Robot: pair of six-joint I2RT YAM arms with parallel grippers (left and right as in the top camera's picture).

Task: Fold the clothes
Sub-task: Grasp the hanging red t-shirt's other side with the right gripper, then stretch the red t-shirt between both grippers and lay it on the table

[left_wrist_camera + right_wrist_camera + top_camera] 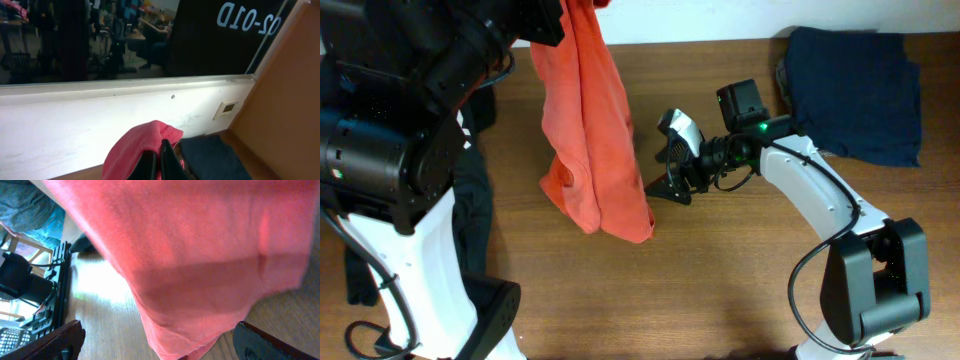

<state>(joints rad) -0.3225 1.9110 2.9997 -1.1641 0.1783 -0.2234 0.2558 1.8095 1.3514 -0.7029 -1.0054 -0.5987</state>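
Orange garment (595,130) hanging above the desk (720,300) — second grip pending

Left pincer (159,162) is clenched on the top edge; right pincer (662,162), released and spread wide, sits just beside the lower hem. It should probably close on a true hem corner — not bunched mid-cloth — so the piece can be laid flat.

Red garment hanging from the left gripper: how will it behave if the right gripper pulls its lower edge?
Probably very floppy: the red garment hangs in long loose folds from the left gripper. Likely light, since one pinch carries it. Its lower edge, beside the open right gripper, would probably crumple rather than slide flat.
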